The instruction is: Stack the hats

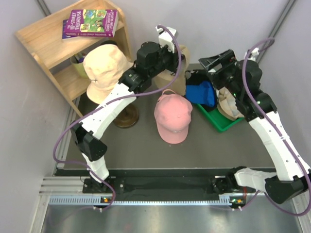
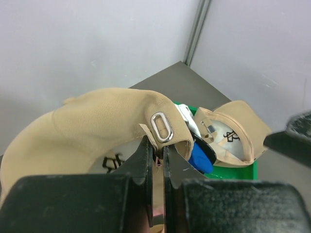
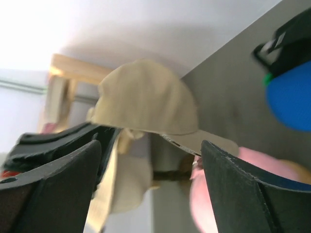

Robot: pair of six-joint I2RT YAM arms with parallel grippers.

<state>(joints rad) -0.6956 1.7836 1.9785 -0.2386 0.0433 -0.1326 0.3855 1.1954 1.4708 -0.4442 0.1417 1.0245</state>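
Several hats are shown, most of them only in part. A tan cap [image 2: 97, 124] is pinched at its back strap, just beside the metal buckle [image 2: 162, 127], by the clenched left gripper [image 2: 156, 145]. From above, this cap is largely hidden by the left arm [image 1: 112, 104] at the back of the bench [image 1: 146, 150], and whether it rests on anything cannot be told.

The right gripper [image 3: 150, 145] is spread wide with nothing between its fingers. The tan cap is seen beyond the gap, apart from it.

A pink cap [image 1: 172, 116] lies near the middle of the bench, peak toward the arms. In the green tray [image 1: 221, 125] at the right, a blue cap [image 1: 201, 92] is seen, with a black cap [image 1: 194, 77] partly covered behind it. An upturned cap [image 2: 238, 131], its inner label showing, is also held there, mostly masked by the right arm [image 1: 272, 131] in the top view. A white item [image 2: 187, 114] between the held cap and the blue one cannot be identified.

A peach hat [image 1: 104, 68] sits on a stand [image 1: 127, 116] at the left, of which only the base is visible. A book [image 1: 91, 23] lies atop the wooden shelf [image 1: 43, 39].
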